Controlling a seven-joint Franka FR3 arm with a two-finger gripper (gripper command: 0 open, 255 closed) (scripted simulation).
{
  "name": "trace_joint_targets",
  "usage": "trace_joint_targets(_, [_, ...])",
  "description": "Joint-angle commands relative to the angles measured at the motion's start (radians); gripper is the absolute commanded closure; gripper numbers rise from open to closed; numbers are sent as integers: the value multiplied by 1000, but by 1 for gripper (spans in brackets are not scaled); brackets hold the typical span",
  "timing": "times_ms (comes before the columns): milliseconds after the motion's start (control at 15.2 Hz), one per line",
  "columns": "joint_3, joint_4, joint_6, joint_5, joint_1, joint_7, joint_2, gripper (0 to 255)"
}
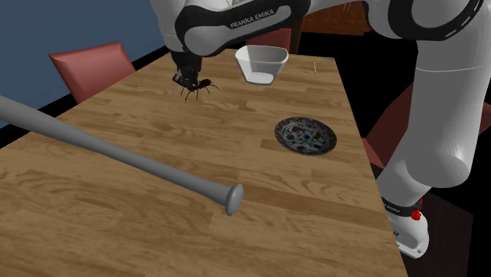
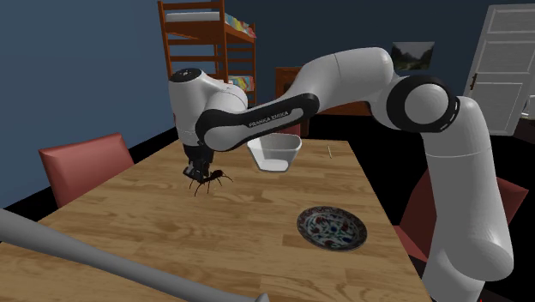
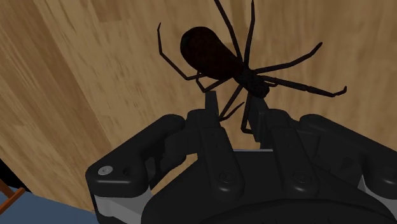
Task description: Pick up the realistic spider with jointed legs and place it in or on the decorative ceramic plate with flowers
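Near edge: a grey baseball bat (image 1: 118, 157) lies aslant on the wooden table (image 1: 118, 228), its knob end toward the table's middle; the second exterior view shows it along its lower left edge. Further back, on the shoulder view's right, the dark patterned plate (image 1: 305, 135) rests flat on the wood, well apart from the gripper; the second exterior view (image 2: 332, 228) makes out its red and pale ornament. Beyond the table's middle, toward the left edge, the gripper (image 1: 187, 80) points down at the black spider (image 1: 198, 86). The wrist view adds what the exterior views cannot: the two fingers stand close together (image 3: 231, 105), clasping the front legs of the spider (image 3: 219, 60), whose bulbous abdomen lies past the fingertips over the wood. Whether its legs touch the table cannot be told. Farther on stands a white bowl (image 1: 261, 63), just right of the gripper. A red chair (image 1: 90, 67) stands at the table's left side. The second exterior view alone shows a wooden bunk bed (image 2: 206, 43) and a white door (image 2: 506, 60) behind the table
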Motion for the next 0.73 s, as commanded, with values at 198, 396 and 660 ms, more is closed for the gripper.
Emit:
trace_joint_targets(198, [4, 65, -61, 10, 6, -27, 0, 255])
trace_joint_targets(396, [5, 106, -98, 14, 11, -42, 1, 255])
trace_joint_targets(660, [12, 80, -113, 33, 2, -51, -46, 255])
